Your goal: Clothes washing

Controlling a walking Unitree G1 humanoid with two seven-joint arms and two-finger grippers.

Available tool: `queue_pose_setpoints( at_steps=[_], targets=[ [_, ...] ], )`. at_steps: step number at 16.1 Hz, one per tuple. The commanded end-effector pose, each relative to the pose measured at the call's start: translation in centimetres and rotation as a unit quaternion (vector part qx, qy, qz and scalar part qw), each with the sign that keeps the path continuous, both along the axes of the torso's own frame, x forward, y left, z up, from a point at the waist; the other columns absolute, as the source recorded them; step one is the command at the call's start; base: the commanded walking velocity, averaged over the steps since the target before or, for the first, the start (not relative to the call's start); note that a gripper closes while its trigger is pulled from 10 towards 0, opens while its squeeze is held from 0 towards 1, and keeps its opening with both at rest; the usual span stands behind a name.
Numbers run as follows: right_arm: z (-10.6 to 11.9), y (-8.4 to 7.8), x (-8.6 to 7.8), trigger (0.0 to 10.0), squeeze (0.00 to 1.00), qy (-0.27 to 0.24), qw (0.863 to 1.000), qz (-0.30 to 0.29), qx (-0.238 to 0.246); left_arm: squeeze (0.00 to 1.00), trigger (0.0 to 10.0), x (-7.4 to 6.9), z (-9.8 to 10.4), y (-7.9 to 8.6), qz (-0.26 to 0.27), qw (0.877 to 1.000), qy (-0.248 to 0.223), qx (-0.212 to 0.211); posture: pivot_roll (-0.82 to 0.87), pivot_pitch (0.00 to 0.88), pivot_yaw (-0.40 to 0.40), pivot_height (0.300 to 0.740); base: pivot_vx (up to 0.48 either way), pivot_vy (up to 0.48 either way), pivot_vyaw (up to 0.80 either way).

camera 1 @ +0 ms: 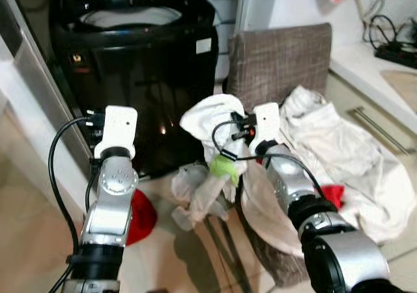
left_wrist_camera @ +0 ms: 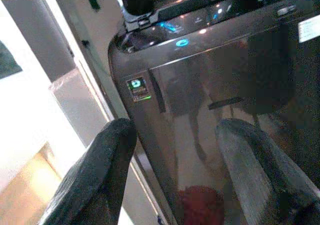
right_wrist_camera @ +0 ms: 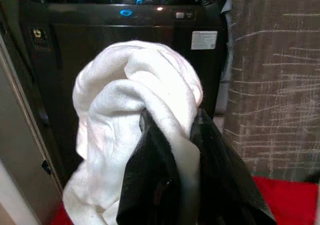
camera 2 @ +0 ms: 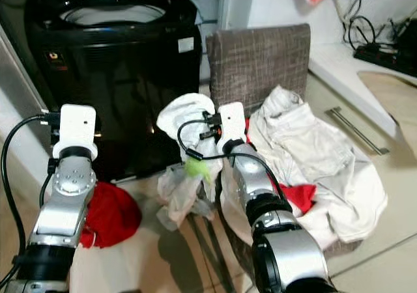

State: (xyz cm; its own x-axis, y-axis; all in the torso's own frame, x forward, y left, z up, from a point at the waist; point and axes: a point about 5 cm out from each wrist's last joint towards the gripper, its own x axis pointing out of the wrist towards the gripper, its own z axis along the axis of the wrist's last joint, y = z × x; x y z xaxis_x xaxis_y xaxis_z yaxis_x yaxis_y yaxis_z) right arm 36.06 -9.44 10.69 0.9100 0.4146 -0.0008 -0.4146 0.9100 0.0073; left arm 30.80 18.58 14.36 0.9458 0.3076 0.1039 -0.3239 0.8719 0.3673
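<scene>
Your right gripper (right_wrist_camera: 172, 185) is clamped on a white garment (right_wrist_camera: 135, 110), held up in front of the black washing machine (right_wrist_camera: 100, 60), just left of the grey chair (right_wrist_camera: 280, 85).

From the head camera, a white pile (camera 1: 345, 156) and something red (camera 1: 333, 194) lie on that chair, and a red cloth (camera 1: 140, 218) sits on the floor. The machine's tub (camera 1: 130, 16) stands open at the far left.

Your left gripper (left_wrist_camera: 172, 175) is spread apart and empty, near the machine's front. I'd judge loading barely begun, with most clothes left.
</scene>
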Motion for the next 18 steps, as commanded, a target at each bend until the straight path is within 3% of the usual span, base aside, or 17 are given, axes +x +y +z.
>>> queue_pose_setpoints(
  at_steps=[1, 4, 5, 6, 8, 12, 18],
  targets=[
    [1.5, 0.7, 0.7, 10.0, 0.01, -0.021, 1.000, 0.011, 0.007, 0.00, 10.0, 0.0, 0.4, 0.2, 0.008, 1.000, -0.012, -0.008, 0.10, 0.000, -0.047, 0.740, 0.480, 0.000, 0.49],
    [1.7, 0.9, 0.8, 10.0, 0.13, -0.018, 1.000, 0.018, 0.006, 0.00, 10.0, -0.1, 0.4, 0.1, 0.013, 1.000, -0.015, -0.014, 0.11, 0.000, -0.055, 0.740, 0.480, 0.000, 0.47],
    [1.7, 1.0, 0.8, 10.0, 0.22, -0.015, 1.000, 0.023, 0.007, 0.00, 10.0, -0.2, 0.4, 0.1, 0.016, 1.000, -0.015, -0.016, 0.12, 0.000, -0.060, 0.740, 0.480, 0.000, 0.45],
    [1.7, 1.1, 0.8, 10.0, 0.30, -0.013, 0.999, 0.029, 0.006, 0.00, 10.0, -0.4, 0.1, 0.2, 0.031, 0.999, -0.009, -0.016, 0.13, 0.000, -0.071, 0.740, 0.401, 0.000, 0.44],
    [1.7, 1.2, 0.8, 10.0, 0.36, -0.009, 0.999, 0.037, 0.003, 0.00, 10.0, -0.6, -0.5, 0.8, 0.066, 0.998, 0.006, -0.018, 0.13, 0.000, -0.079, 0.740, 0.000, 0.000, 0.44],
    [1.7, 1.5, 0.8, 10.0, 0.44, -0.005, 0.998, 0.055, 0.001, 0.00, 10.0, -0.7, -0.7, 0.8, 0.069, 0.997, 0.014, -0.022, 0.14, 0.000, -0.091, 0.740, 0.000, 0.000, 0.42],
    [1.8, 1.8, 0.8, 10.0, 0.51, -0.005, 0.998, 0.067, -0.003, 0.00, 10.0, -0.8, -0.4, 0.5, 0.065, 0.998, 0.013, 0.020, 0.15, 0.000, -0.100, 0.740, 0.000, 0.000, 0.41]
  ],
)
